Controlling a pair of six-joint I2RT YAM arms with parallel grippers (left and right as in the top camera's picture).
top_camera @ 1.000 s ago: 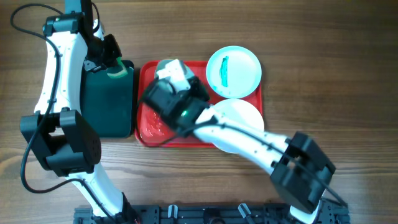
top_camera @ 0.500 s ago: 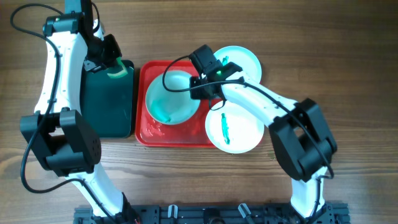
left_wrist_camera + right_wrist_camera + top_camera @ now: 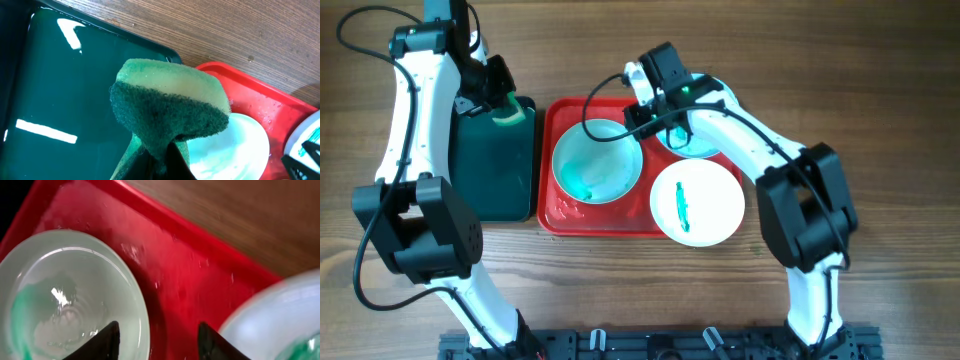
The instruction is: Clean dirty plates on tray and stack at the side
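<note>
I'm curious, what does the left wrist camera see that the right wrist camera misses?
Only the left wrist view: a sponge pinched in the left gripper, over a dark green tray. Both: the right gripper, its fingers apart with nothing between them, the red tray, a plate with a teal film, the edge of a second plate, and the wooden table.
</note>
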